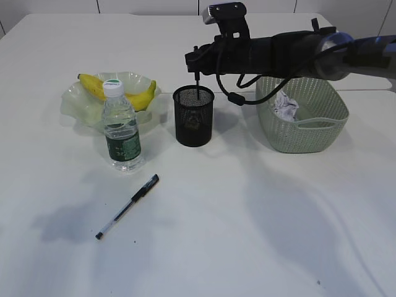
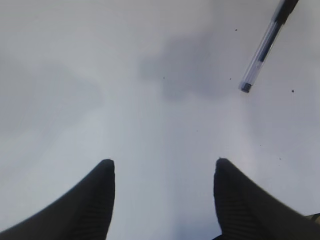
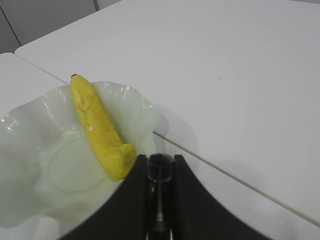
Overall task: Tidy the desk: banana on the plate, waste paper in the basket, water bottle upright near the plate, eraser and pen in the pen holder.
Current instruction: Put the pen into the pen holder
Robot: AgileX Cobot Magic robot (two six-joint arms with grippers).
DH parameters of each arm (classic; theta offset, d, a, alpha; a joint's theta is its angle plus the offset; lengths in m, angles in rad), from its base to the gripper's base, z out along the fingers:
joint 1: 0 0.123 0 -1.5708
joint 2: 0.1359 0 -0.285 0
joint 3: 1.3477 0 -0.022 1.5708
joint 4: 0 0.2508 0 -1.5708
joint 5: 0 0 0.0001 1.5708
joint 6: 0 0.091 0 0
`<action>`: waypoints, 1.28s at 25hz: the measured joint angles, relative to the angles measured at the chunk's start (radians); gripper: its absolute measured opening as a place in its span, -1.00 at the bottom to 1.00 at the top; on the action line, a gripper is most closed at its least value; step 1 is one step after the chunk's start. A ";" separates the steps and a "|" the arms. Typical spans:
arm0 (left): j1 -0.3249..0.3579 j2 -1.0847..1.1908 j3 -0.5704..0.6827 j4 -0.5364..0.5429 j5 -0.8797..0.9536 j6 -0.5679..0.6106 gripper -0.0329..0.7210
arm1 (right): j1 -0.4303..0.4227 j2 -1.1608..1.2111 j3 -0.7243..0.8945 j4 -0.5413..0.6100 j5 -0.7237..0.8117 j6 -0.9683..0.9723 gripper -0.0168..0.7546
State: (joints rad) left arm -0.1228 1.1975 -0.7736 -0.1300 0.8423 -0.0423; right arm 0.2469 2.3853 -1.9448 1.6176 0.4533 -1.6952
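Above the pen holder [image 1: 193, 116], at the upper middle of the exterior view, the right hand [image 1: 197, 68] points nearly sideways to the left with its fingers pressed together on a thin dark pen [image 1: 197, 85] that hangs upright, its lower end inside the mesh cup. The right wrist view shows those closed fingers pinching the pen's dark round end [image 3: 160, 167]. Behind them lies the banana [image 3: 100, 129] in the pale green plate [image 3: 30, 150].

At the bottom of the left wrist view, the left hand [image 2: 164, 172] is spread, its two dark fingers [image 2: 97, 200] well apart and holding nothing over the bare white bench [image 2: 125, 100]. A second pen [image 2: 265, 45], clear-barrelled with a dark cap, lies at the upper right of that view.

On the exterior view this second pen lies slantwise at the lower left. The water bottle [image 1: 121, 127] stands upright just in front of the plate. At the right, the waste paper [image 1: 286, 106] sits inside the basket [image 1: 303, 133].
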 joint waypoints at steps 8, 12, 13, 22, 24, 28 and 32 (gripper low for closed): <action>0.000 0.000 0.000 -0.002 -0.005 0.000 0.24 | 0.000 0.001 0.000 0.000 0.002 -0.007 -0.77; 0.000 0.000 0.000 -0.005 -0.005 0.000 0.24 | 0.000 0.001 0.000 0.000 0.011 -0.007 -0.69; 0.000 0.000 0.000 -0.005 -0.005 0.000 0.24 | 0.000 0.001 0.000 0.000 0.015 -0.007 -0.66; 0.000 0.000 0.000 -0.006 0.012 0.000 0.23 | 0.000 0.001 0.000 0.002 0.024 -0.007 -0.43; 0.000 0.000 0.000 -0.006 0.012 0.000 0.23 | 0.000 0.001 0.000 0.012 0.024 -0.007 -0.43; 0.000 0.000 0.000 -0.006 0.014 0.002 0.23 | 0.000 -0.012 0.000 0.018 0.025 0.003 -0.43; 0.000 0.000 0.000 -0.006 0.016 0.002 0.23 | 0.000 -0.059 0.000 -0.006 0.025 0.075 -0.42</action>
State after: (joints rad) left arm -0.1228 1.1975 -0.7736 -0.1361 0.8578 -0.0402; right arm 0.2469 2.3267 -1.9448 1.6118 0.4785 -1.6204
